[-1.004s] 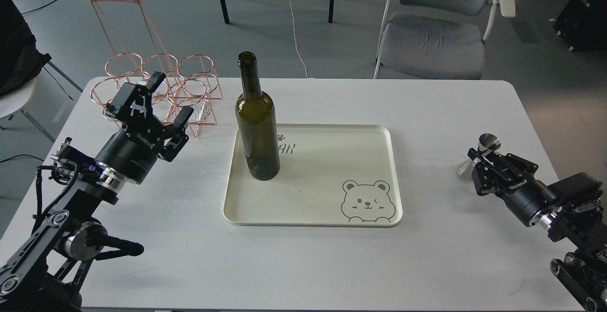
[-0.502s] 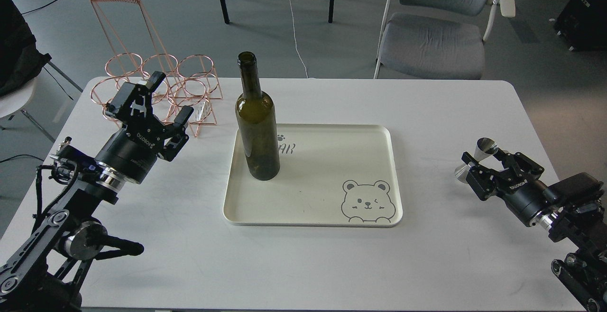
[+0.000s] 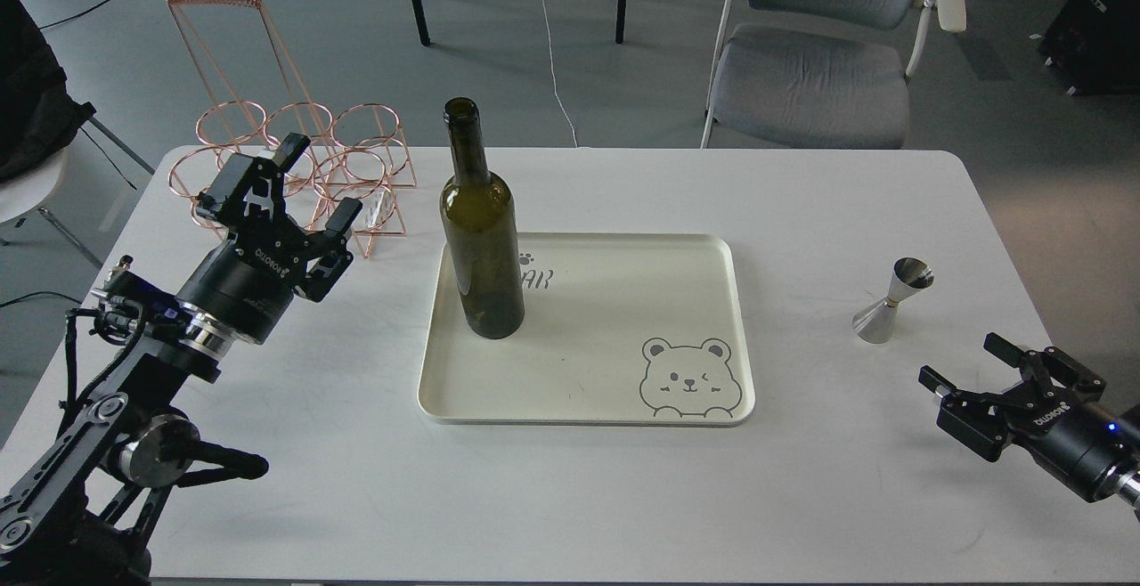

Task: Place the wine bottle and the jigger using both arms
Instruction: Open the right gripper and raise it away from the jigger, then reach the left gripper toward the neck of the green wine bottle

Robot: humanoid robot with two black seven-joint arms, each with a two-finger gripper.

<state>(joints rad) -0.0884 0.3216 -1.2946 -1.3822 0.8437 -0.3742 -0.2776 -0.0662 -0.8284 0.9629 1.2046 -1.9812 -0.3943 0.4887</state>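
The wine bottle (image 3: 479,239) stands upright at the left end of the cream tray (image 3: 721,256), and the jigger (image 3: 891,299) stands upright on the bare white table (image 3: 802,194) to the tray's right. Both pieces appear set down. The left gripper (image 3: 289,185) and right gripper (image 3: 971,368) hover with fingers wide and empty, near a copper wire rack (image 3: 303,154) and the jigger.

Cut off, hidden, too small to read

Right arm (image 3: 1082,448) cropped by the frame's right edge just behind its tool (image 3: 966,370). Left arm (image 3: 134,372) ran out at the bottom-left corner. Tray (image 3: 712,252) lettering partly covered by the wine bottle (image 3: 481,248). Wire rack (image 3: 294,150) partly masked by the left tool (image 3: 316,178). White lettering on both tools too small to read.
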